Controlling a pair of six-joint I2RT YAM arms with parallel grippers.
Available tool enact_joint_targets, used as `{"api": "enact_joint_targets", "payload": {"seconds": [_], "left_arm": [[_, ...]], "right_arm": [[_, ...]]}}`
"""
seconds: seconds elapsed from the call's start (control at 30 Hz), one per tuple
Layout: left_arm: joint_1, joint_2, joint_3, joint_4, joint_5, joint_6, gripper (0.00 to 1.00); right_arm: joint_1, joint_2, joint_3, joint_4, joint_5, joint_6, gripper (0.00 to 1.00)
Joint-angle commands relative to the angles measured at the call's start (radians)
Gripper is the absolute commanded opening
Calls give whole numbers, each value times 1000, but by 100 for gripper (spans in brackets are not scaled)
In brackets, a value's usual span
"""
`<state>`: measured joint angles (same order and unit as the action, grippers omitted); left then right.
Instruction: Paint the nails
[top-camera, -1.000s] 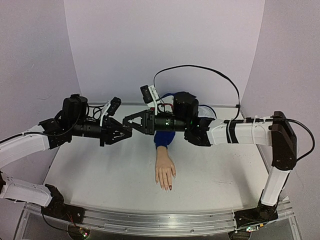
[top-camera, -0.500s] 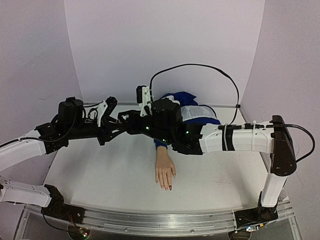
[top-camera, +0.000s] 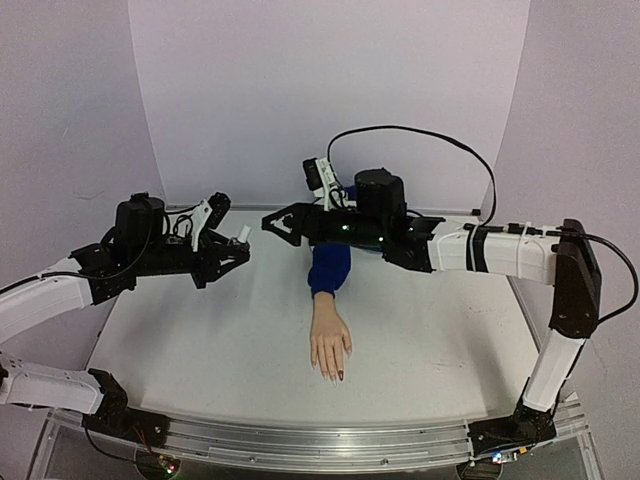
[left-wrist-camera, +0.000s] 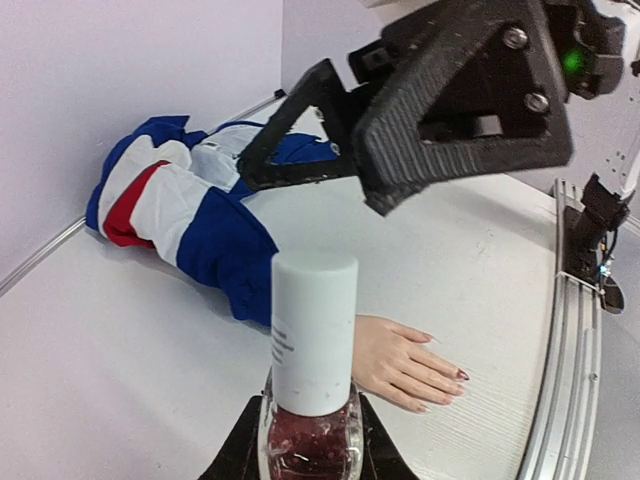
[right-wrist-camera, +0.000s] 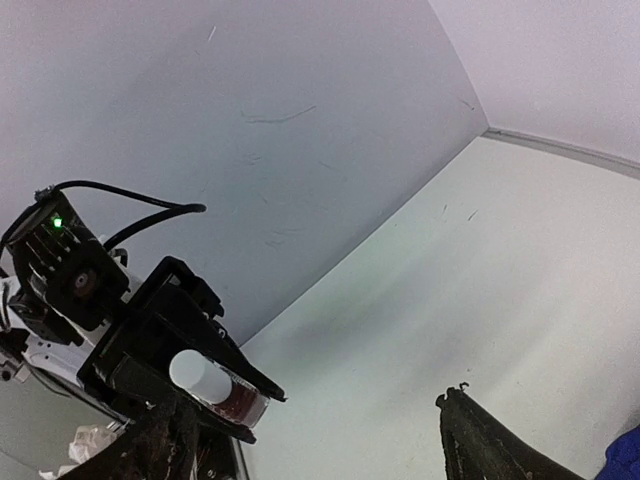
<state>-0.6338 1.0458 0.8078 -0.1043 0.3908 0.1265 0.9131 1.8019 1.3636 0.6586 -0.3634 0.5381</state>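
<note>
A pale mannequin hand (top-camera: 330, 345) in a blue, white and red sleeve (top-camera: 330, 268) lies palm down mid-table, fingers toward the near edge. Of the nails, one is dark red (top-camera: 340, 376) (left-wrist-camera: 462, 375); the others look pale pink. My left gripper (top-camera: 238, 250) (left-wrist-camera: 312, 458) hovers left of the sleeve, shut on a dark-red polish bottle (left-wrist-camera: 312, 435) with its white cap (left-wrist-camera: 313, 330) on. My right gripper (top-camera: 273, 226) (right-wrist-camera: 315, 430) is open, pointing left at the bottle (right-wrist-camera: 215, 385) with a gap between them. Nothing is between its fingers (left-wrist-camera: 460, 100).
An aluminium rail (top-camera: 320, 445) (left-wrist-camera: 575, 330) runs along the near table edge. A black cable (top-camera: 420, 135) loops above the right arm. Purple-white walls close the back and both sides.
My right gripper, shut at the bottle's cap before, has opened and drawn back to the right. The cap stays on the bottle. My left gripper has barely moved.
</note>
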Motion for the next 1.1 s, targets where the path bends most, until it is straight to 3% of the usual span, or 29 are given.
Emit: {"api": "enact_joint_targets", "payload": {"seconds": [0.0,0.27,0.83,0.93,1.07], "left_arm": [[-1,18,43,37,138,-6,0],[-7,39,48,36,187,-11,0],[-10,52,50,34,213,-6,0],[-10,54,50,34,216,-6,0],[-10,60,52,34,197,-15,0]], "right_arm": [[-19,-27,47,-7,-287,4,84],[-16,33,125,-36,-417,-5,71],[1,113,209,-75,-428,-36,36],[4,120,215,-76,-434,-40,26],[5,107,205,-76,-416,-55,3]]}}
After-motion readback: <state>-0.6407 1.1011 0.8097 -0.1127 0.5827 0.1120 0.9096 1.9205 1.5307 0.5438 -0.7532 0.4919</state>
